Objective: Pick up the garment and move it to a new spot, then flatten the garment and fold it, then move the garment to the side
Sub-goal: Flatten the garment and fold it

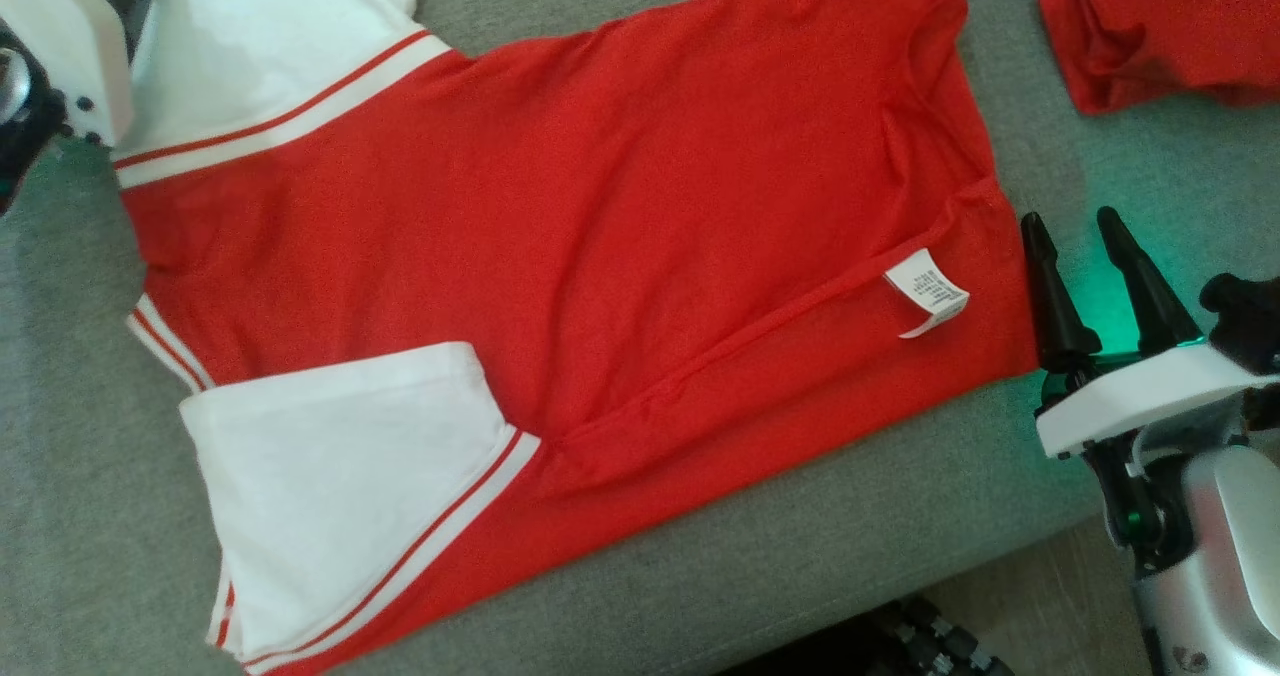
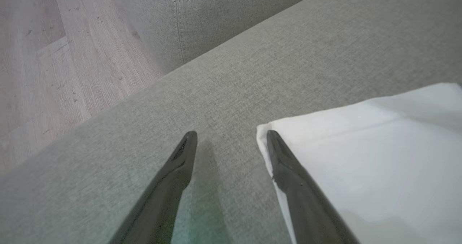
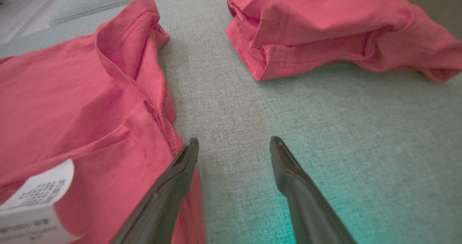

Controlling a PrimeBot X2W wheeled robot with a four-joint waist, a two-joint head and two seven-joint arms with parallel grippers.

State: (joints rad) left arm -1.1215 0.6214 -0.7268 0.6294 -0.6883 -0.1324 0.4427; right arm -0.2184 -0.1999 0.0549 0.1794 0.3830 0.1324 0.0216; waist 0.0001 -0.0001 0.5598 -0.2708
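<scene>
A red T-shirt [image 1: 600,246] with white sleeves lies spread flat and inside out on the grey couch seat [image 1: 700,576], its white care label [image 1: 925,291] showing near the hem. My right gripper [image 1: 1070,221] stands open just off the shirt's hem edge [image 3: 72,103], its left finger [image 3: 173,186] at the fabric border. At the far sleeve, my left gripper [image 2: 231,135] is open, its right finger [image 2: 288,171] resting on the white sleeve's [image 2: 379,157] corner and the other on bare cushion. In the head view the left arm's white wrist housing [image 1: 60,46] shows.
A second red garment [image 1: 1160,26] lies bunched at the back right of the seat, close ahead of my right gripper [image 3: 325,31]. The couch's front edge drops to wood floor [image 1: 1050,606]. Another cushion [image 2: 202,16] and floor [image 2: 54,56] lie beyond the left gripper.
</scene>
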